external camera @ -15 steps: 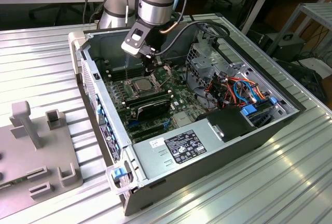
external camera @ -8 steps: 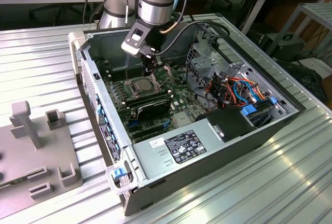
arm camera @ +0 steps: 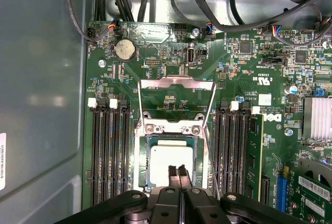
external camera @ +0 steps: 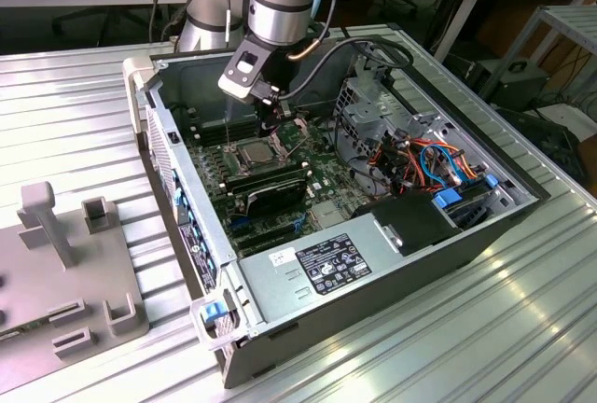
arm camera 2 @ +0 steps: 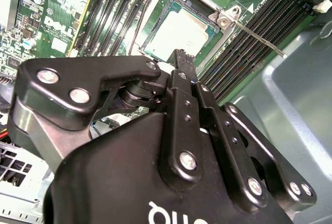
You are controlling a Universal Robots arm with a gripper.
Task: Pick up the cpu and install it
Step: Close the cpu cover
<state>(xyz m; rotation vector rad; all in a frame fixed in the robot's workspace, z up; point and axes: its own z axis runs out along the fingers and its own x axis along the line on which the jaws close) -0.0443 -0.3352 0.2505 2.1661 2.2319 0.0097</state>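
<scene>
While the grey steel computer case [external camera: 392, 319] lies open, its green motherboard [arm camera: 155, 47] faces up. Black two-finger gripper [arm camera: 177, 172] hangs over the socket [arm camera: 171, 128], fingers [arm camera: 173, 175] pinched together, gripping nothing. Hinged metal frame [arm camera: 176, 81] stands raised. Small silvery square cpu [arm camera: 168, 159] lies flat in the socket; likely wants level, square seating, no sideways drag.

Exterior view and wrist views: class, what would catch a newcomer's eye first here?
The open computer case, lying on a ribbed metal table with the arm reaching into it, strikes first. Inside, the silvery cpu sits in its socket on the green motherboard, and the shut gripper hangs close over it.
</scene>
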